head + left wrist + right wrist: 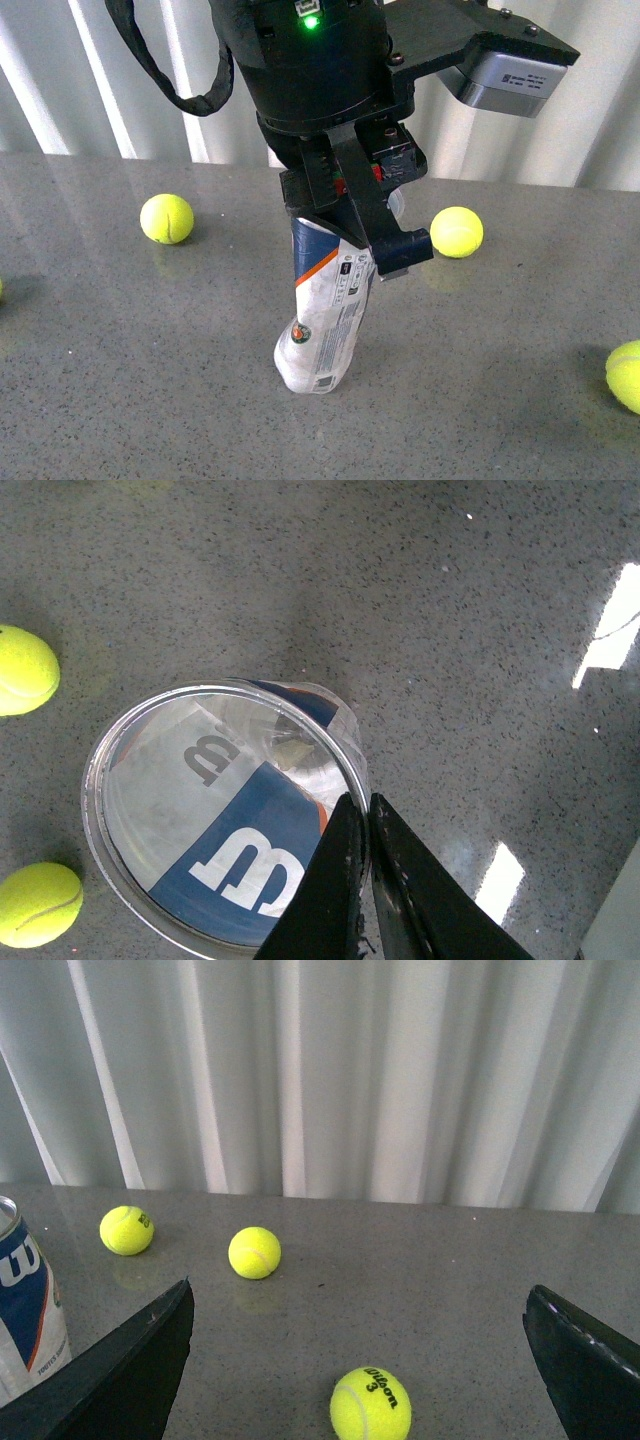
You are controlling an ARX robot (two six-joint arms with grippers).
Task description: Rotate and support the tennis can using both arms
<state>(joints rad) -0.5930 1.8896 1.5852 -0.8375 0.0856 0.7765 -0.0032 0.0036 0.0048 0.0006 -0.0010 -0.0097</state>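
Pinching tennis can (326,310) rim w/ our left hand (365,810), frame centre, tilted on table (120,340). Right hand (360,1360) open, apart; support left.

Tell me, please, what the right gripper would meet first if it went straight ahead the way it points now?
Probably a tennis ball: the open right gripper points over the table toward the curtain. One ball lies low between its fingers; depth is unclear.
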